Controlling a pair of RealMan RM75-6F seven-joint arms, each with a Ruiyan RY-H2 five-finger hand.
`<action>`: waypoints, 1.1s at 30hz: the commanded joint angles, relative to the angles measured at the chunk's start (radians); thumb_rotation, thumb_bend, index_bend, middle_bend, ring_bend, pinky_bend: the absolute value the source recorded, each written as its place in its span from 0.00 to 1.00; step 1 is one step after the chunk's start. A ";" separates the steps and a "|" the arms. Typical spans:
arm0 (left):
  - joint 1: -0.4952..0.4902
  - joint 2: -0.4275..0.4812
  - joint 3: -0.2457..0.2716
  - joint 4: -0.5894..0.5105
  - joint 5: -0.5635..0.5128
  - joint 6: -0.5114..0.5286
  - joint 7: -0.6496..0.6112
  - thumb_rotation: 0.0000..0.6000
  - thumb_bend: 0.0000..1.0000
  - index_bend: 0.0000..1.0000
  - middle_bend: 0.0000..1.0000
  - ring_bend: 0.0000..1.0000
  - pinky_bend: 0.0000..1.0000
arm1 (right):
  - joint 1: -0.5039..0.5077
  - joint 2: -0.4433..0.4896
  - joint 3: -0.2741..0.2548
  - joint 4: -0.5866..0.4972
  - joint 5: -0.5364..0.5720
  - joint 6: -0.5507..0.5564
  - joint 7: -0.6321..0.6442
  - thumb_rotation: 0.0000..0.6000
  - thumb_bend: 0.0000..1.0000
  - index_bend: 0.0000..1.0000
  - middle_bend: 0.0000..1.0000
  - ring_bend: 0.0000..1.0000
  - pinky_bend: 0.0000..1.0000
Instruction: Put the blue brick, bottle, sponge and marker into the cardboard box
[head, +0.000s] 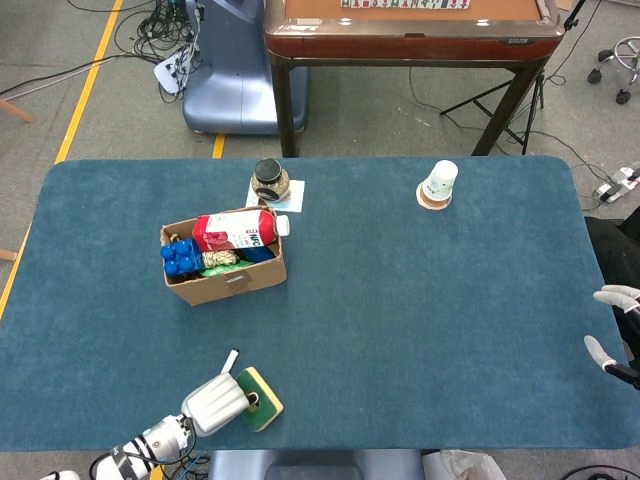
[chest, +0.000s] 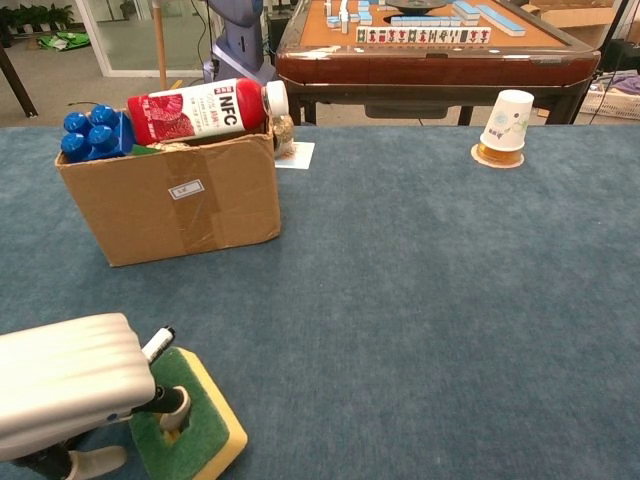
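my left hand (chest: 65, 385) grips the sponge (chest: 190, 425) at the near edge of the surface (head: 420, 300), one side tipped up, probably to carry it to the box (chest: 175, 195). its long axis runs far-left to near-right. marker (chest: 157, 343) lies just beside, tip away from me. brick (chest: 92, 133) and bottle (chest: 200, 108) already sit in the box. right hand (head: 612, 330) idle at the far right edge, fingers apart, empty.

Head view looks steeply down from above the near edge, far enough to take in the whole table (head: 420, 320) and floor beyond. Chest view sits low and close, facing far across the tabletop. Both share the cardboard box (head: 228, 283) (chest: 170, 200), far paper cup (head: 439, 183) (chest: 507, 120) and near-left sponge (head: 260, 398) (chest: 190, 430).
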 joint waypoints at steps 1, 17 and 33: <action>0.003 0.003 0.003 -0.006 0.000 0.007 0.001 1.00 0.32 0.46 1.00 0.85 0.94 | 0.000 0.000 0.000 0.000 0.000 -0.001 0.000 1.00 0.24 0.32 0.31 0.29 0.41; 0.022 0.051 0.025 -0.064 0.025 0.051 0.017 1.00 0.32 0.47 1.00 0.85 0.94 | 0.001 -0.001 0.000 0.001 0.000 -0.001 0.001 1.00 0.24 0.32 0.31 0.29 0.41; 0.036 0.145 0.016 -0.150 0.071 0.126 0.012 1.00 0.32 0.58 1.00 0.84 0.93 | 0.001 -0.001 0.000 0.000 -0.002 0.000 -0.001 1.00 0.23 0.32 0.31 0.29 0.41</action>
